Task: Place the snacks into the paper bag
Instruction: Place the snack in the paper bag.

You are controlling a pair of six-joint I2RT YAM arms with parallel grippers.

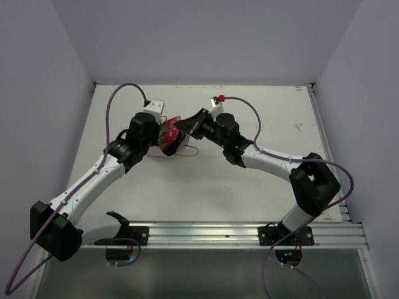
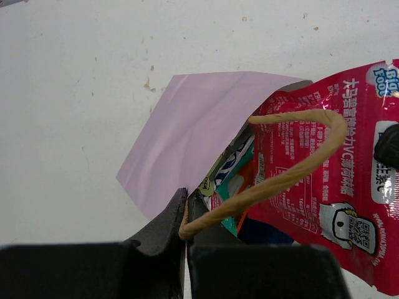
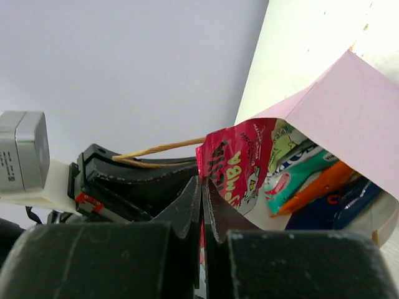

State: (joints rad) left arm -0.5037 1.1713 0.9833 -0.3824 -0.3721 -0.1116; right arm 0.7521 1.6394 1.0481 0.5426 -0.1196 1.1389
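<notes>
The pale pink paper bag (image 2: 187,131) stands upright on the white table, mouth open. My left gripper (image 2: 186,194) is shut on its rim, beside a tan string handle (image 2: 293,174), holding the mouth up. My right gripper (image 3: 202,182) is shut on the pink-red snack packet (image 3: 234,162), which sits half inside the mouth. Deeper in the paper bag (image 3: 349,112) lie a yellow-green packet (image 3: 283,140), a teal one (image 3: 299,171), an orange one (image 3: 318,184) and a dark blue one (image 3: 336,202). From above, both grippers meet at the bag (image 1: 159,153).
The bag's second string handle (image 1: 189,152) sticks out loose from the rim. Pale walls close in the table at the back and both sides. A metal rail (image 1: 249,233) carrying the arm bases runs along the near edge.
</notes>
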